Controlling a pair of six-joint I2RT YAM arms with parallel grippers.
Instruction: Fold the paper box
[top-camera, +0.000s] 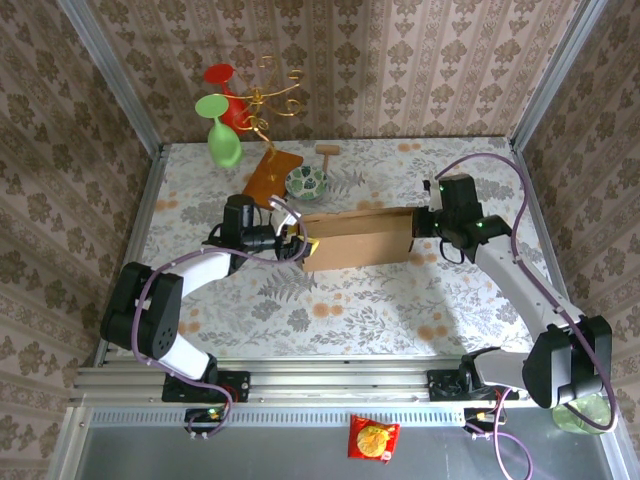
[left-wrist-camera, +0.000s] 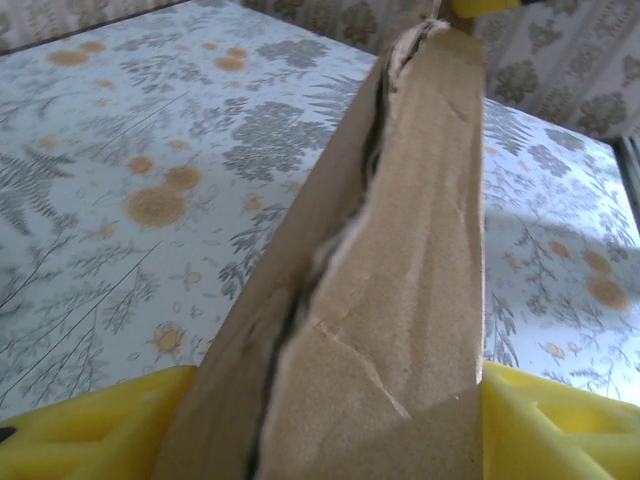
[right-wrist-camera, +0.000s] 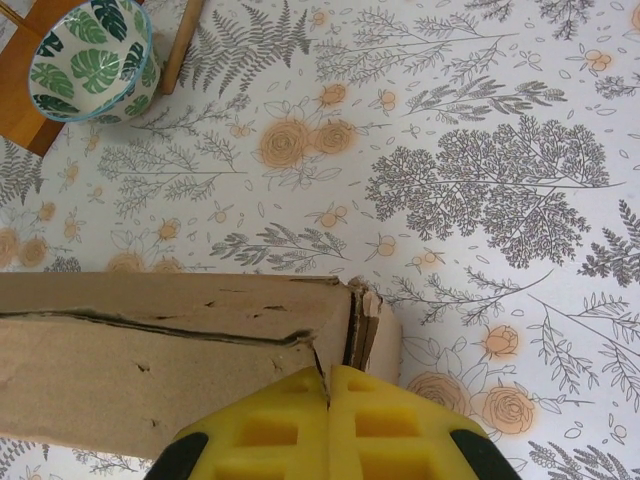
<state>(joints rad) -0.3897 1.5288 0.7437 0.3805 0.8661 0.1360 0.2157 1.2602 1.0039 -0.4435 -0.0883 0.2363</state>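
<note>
Top view, the paper box (top-camera: 358, 238): a long tan cardboard shape at the middle of the table (top-camera: 400, 300), its length running left to right between the two arms.
Top view, left gripper (top-camera: 297, 240): at the box's left end.
Top view, right gripper (top-camera: 420, 222): at the box's right end.
Top view, far-left corner: a leaf-patterned bowl (top-camera: 305, 182) beside a wooden board (top-camera: 272, 172), with a green glass (top-camera: 222, 140) and a red glass (top-camera: 228, 95) behind them.
Left wrist view, the paper box (left-wrist-camera: 400, 300): its narrow end fills the centre, with torn, layered edges.
Left wrist view, left gripper (left-wrist-camera: 330, 430): yellow fingers (left-wrist-camera: 100, 430) stand wide apart, one on each side of the cardboard. I cannot tell whether they press on it.
Right wrist view, right gripper (right-wrist-camera: 328, 410): yellow fingers pressed together, their tips against the box's end corner.
Right wrist view, the paper box (right-wrist-camera: 150, 360): lower left, over the flowered table (right-wrist-camera: 480, 180).
Right wrist view, bowl (right-wrist-camera: 90, 55): top left, well apart from the box.
</note>
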